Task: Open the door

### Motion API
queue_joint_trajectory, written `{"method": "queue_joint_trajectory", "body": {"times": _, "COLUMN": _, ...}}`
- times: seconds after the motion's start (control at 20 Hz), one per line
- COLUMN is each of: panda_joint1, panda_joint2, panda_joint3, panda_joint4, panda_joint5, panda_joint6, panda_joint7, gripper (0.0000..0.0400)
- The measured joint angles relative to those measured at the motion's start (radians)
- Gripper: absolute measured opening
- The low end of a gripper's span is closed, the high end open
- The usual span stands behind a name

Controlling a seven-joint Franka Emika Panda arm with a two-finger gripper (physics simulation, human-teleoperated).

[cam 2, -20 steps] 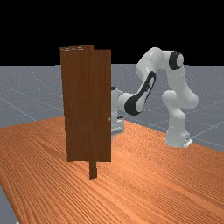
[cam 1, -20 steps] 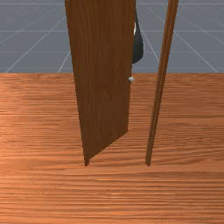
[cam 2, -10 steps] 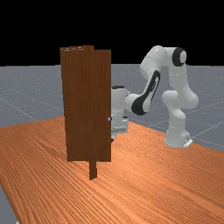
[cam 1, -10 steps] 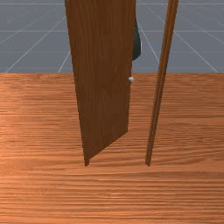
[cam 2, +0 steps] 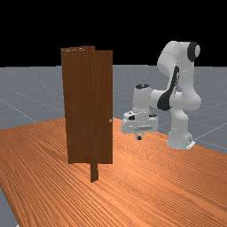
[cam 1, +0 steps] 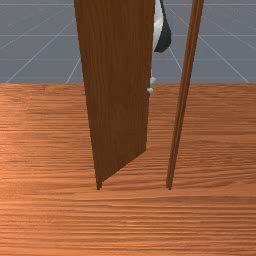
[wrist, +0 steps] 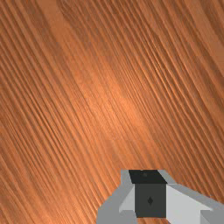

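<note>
My gripper (cam 2: 139,137) hangs in the far view to the right of the door (cam 2: 86,106), apart from it and below the knob's height. Its fingers are together with nothing between them. At the door's free edge sits a small pale knob (cam 2: 110,120). In the front view the door (cam 1: 117,100) slants back from the left post toward the arm, standing ajar, with the knob (cam 1: 150,90) at its edge. Just above the knob a small pale part of the hand peeks out. Tabletop lies beneath the gripper (wrist: 148,176) in the wrist view.
The right frame post (cam 1: 179,120) stands in the front view across a gap from the door's free edge. A post foot (cam 2: 94,173) reaches below the door in the far view. Wooden table (cam 2: 146,186) extends around both.
My hand has come out from behind the door and moved toward the far view's right, away from the knob. The arm has folded back with it. The door has kept its angle.
</note>
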Motion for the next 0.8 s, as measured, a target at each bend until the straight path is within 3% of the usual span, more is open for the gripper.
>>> {"method": "queue_joint_trajectory", "body": {"times": 0.1, "panda_joint1": 0.083, "panda_joint2": 0.046, "panda_joint3": 0.073, "panda_joint4": 0.062, "panda_joint5": -0.002, "panda_joint6": -0.025, "panda_joint7": 0.304, "gripper": 0.0000}}
{"method": "queue_joint_trajectory", "body": {"times": 0.25, "panda_joint1": 0.179, "panda_joint2": 0.097, "panda_joint3": 0.126, "panda_joint4": 0.129, "panda_joint5": -0.025, "panda_joint6": -0.037, "panda_joint7": 0.182, "gripper": 0.0000}}
{"method": "queue_joint_trajectory", "body": {"times": 0.5, "panda_joint1": 0.185, "panda_joint2": 0.175, "panda_joint3": 0.132, "panda_joint4": 0.235, "panda_joint5": -0.041, "panda_joint6": -0.060, "panda_joint7": 0.007, "gripper": 0.0000}}
{"method": "queue_joint_trajectory", "body": {"times": 0.55, "panda_joint1": 0.174, "panda_joint2": 0.247, "panda_joint3": 0.129, "panda_joint4": 0.337, "panda_joint5": -0.011, "panda_joint6": -0.081, "panda_joint7": 0.001, "gripper": 0.0000}}
{"method": "queue_joint_trajectory", "body": {"times": 0.6, "panda_joint1": 0.184, "panda_joint2": 0.346, "panda_joint3": 0.109, "panda_joint4": 0.494, "panda_joint5": -0.062, "panda_joint6": -0.151, "panda_joint7": 0.018, "gripper": 0.0000}}
{"method": "queue_joint_trajectory", "body": {"times": 0.65, "panda_joint1": 0.177, "panda_joint2": 0.481, "panda_joint3": 0.105, "panda_joint4": 0.719, "panda_joint5": -0.051, "panda_joint6": -0.268, "panda_joint7": -0.020, "gripper": 0.0000}}
{"method": "queue_joint_trajectory", "body": {"times": 0.75, "panda_joint1": 0.224, "panda_joint2": 0.719, "panda_joint3": 0.040, "panda_joint4": 1.126, "panda_joint5": -0.146, "panda_joint6": -0.445, "panda_joint7": -0.008, "gripper": 0.0000}}
{"method": "queue_joint_trajectory", "body": {"times": 0.8, "panda_joint1": 0.223, "panda_joint2": 0.786, "panda_joint3": 0.033, "panda_joint4": 1.239, "panda_joint5": -0.145, "panda_joint6": -0.490, "panda_joint7": -0.020, "gripper": 0.0000}}
